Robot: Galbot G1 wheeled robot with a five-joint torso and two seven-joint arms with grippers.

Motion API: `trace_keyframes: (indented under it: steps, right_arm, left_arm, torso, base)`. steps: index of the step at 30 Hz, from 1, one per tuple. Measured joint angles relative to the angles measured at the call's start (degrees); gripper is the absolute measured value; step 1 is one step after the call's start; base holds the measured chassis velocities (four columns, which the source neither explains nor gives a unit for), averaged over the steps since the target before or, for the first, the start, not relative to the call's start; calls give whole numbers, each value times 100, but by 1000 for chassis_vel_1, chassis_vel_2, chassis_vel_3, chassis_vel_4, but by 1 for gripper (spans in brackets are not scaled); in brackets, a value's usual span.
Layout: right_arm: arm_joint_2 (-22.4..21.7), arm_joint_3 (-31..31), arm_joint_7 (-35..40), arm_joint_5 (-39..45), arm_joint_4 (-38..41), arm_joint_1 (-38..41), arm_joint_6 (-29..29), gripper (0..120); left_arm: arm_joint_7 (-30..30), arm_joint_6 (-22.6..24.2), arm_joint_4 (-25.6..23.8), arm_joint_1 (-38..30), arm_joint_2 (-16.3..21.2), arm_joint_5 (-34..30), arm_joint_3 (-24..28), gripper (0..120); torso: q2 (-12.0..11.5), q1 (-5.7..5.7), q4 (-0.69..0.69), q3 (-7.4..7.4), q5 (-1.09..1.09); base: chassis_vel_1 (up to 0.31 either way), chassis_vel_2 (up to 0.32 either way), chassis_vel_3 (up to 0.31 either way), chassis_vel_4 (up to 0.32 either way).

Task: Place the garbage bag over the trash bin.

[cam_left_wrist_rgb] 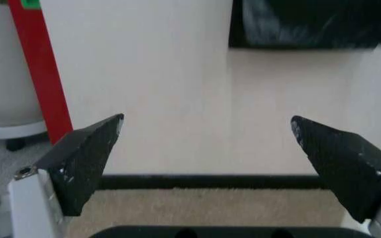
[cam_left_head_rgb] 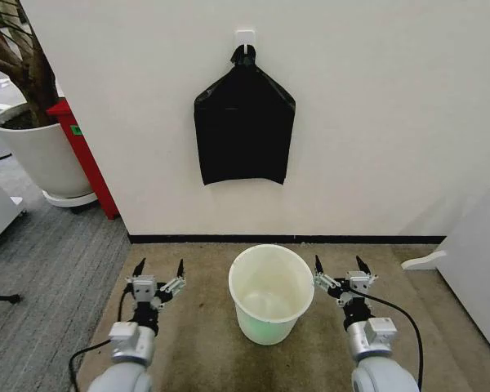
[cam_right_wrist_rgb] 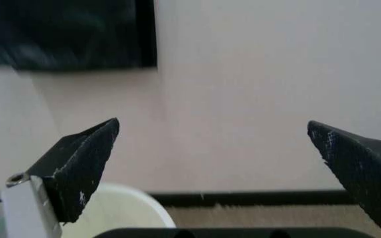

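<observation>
The trash bin [cam_left_head_rgb: 265, 325], a small round white bucket, stands empty on the beige carpet by the wall, between my two arms. Its rim also shows low in the right wrist view [cam_right_wrist_rgb: 121, 210]. My left gripper [cam_left_head_rgb: 159, 265] hovers open to the left of the bin, fingers pointing at the wall, nothing between them [cam_left_wrist_rgb: 207, 124]. To the right of the bin my right gripper [cam_left_head_rgb: 338, 263] is open and empty too [cam_right_wrist_rgb: 214, 126]. The garbage bag hangs on the wall above the bin.
A flat black pentagon-shaped bundle [cam_left_head_rgb: 245, 126] hangs by its knot from a white hook on the wall above the bin. A big white plant pot [cam_left_head_rgb: 37, 155] and a red post [cam_left_head_rgb: 86, 155] stand at left. White furniture [cam_left_head_rgb: 474, 261] stands at right.
</observation>
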Motion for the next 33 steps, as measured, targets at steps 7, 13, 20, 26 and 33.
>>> trace_keyframes:
  steps: [7, 13, 20, 26, 33]
  right_arm:
    - [285, -232, 99, 191, 1041, -646, 228, 100]
    - [301, -257, 112, 214, 1138, -710, 249, 100]
    - [259, -263, 148, 372, 1172, -694, 226, 100]
    - [-77, -265, 276, 967, 1170, -506, 21, 100]
    - [-839, -270, 563, 2298, 1117, -87, -456, 100]
  left_arm:
    - [191, -156, -922, 686, 139, -604, -272, 100]
    - [378, -315, -1705, 1353, 273, -1187, -540, 100]
    - [444, -365, -1754, 1602, 323, -1409, -638, 100]
    - [419, -363, -1738, 1635, 337, -1506, -774, 100]
    - [113, -222, -1716, 1647, 398, -1797, -1367, 100]
  torso:
    - [0, 0, -2, -1, -2]
    - [1, 0, 0, 0, 2]
    - [1, -1, -1, 0, 1]
    - [0, -1, 0, 0, 1]
    - [0, -1, -1, 1, 1]
  base:
    - [0, 0, 0, 0]
    - [0, 0, 0, 0]
    - [0, 0, 0, 0]
    - [0, 0, 0, 0]
    - [0, 0, 0, 0]
